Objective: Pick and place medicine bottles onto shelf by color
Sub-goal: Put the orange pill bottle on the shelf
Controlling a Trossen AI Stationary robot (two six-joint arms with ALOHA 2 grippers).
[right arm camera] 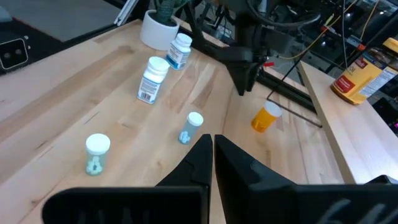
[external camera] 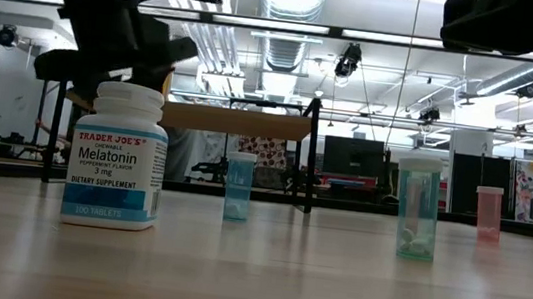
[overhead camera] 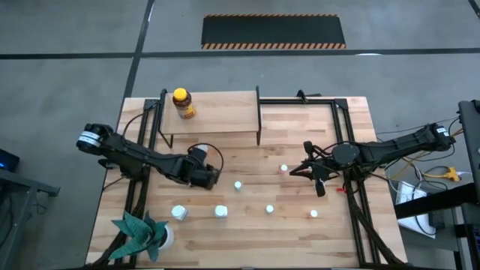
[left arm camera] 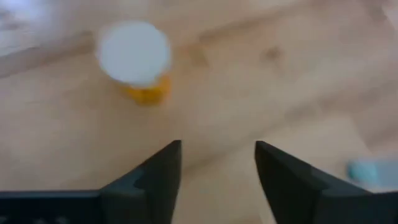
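Observation:
My left gripper (left arm camera: 217, 158) is open and points steeply down at bare tabletop, left of the table's middle (overhead camera: 212, 178). Just beyond its fingertips is a small orange bottle with a white cap (left arm camera: 134, 59), untouched; it looks tilted in the right wrist view (right arm camera: 266, 117). My right gripper (right arm camera: 212, 146) is shut and empty, hovering right of centre (overhead camera: 294, 172). An amber jar with a yellow lid (overhead camera: 182, 103) stands on the shelf (overhead camera: 217, 112) at the far side. Several small bottles stand on the table, among them a pale-blue one (overhead camera: 238, 184) and a pink one (overhead camera: 283, 169).
A white Melatonin bottle (external camera: 115, 157) and another white bottle (overhead camera: 220, 211) stand near the front left. A potted green plant (overhead camera: 142, 234) fills the near left corner. Black frame rails (overhead camera: 352, 195) run along both sides. There is bare wood between the shelf and the bottles.

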